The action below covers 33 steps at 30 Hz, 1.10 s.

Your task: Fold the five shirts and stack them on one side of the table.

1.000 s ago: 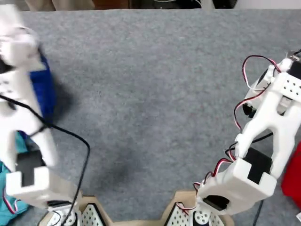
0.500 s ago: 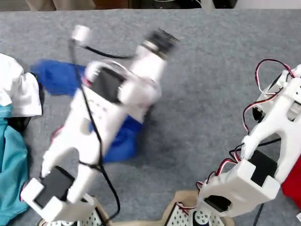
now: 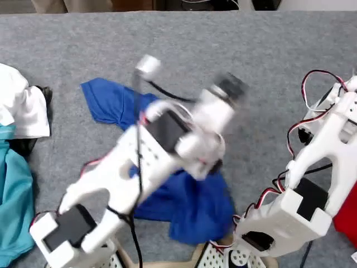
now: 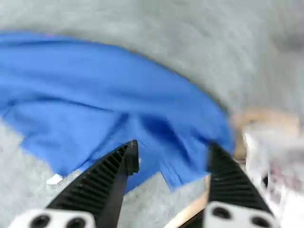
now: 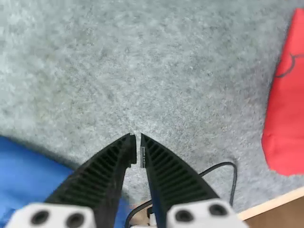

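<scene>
While my left gripper (image 4: 172,148) hangs spread over the rumpled blue shirt (image 4: 95,99) — best to pinch one hem, drag it flat.

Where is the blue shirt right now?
High view: the crumpled blue cloth shirt lies mid-table, partly under the left arm, right of the white cloth shirt.

The left arm (image 3: 167,139) is blurred and covers the blue shirt's (image 3: 189,206) middle. The right edge cuts off the red shirt (image 3: 348,215); the left edge cuts off the teal shirt (image 3: 14,195).
</scene>
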Each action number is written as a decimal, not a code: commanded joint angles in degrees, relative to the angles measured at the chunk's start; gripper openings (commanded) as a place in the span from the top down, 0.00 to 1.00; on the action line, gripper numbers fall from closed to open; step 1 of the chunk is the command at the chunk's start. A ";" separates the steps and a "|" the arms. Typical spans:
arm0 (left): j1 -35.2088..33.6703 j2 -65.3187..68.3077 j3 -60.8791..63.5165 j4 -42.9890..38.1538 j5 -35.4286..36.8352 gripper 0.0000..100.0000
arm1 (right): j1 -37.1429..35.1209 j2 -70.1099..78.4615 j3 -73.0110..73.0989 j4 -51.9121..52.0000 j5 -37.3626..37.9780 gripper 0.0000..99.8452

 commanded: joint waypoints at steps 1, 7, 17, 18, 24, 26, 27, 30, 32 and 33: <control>-13.01 -2.59 -5.19 0.53 4.22 0.71 | -2.24 -0.31 0.04 0.70 3.43 0.97; -40.35 -6.37 -6.33 0.53 1.58 0.71 | -8.84 -2.07 0.31 1.76 12.84 0.97; -75.08 -22.46 13.54 0.53 -17.32 0.71 | -45.41 -9.63 7.43 1.76 15.91 0.97; -78.24 -24.31 15.82 0.53 -18.64 0.71 | -49.63 -9.54 7.96 1.76 15.91 0.97; -95.56 -33.36 29.98 0.44 -25.76 0.71 | -68.70 -9.27 8.31 1.32 16.00 0.97; -100.48 -35.12 35.16 0.44 -28.13 0.71 | -73.27 -7.78 8.31 -0.09 16.26 0.94; -102.42 -36.00 37.63 0.44 -29.27 0.71 | -75.03 -6.46 8.22 -0.70 16.26 0.91; -106.73 -38.11 43.87 0.44 -31.47 0.71 | -78.55 -0.31 8.22 -2.90 16.26 0.79; -108.31 -38.99 46.77 0.26 -32.53 0.71 | -79.52 5.14 6.99 -3.87 16.18 0.73; -108.75 -39.34 48.18 -0.44 -33.05 0.71 | -79.60 8.04 5.76 -3.87 16.00 0.71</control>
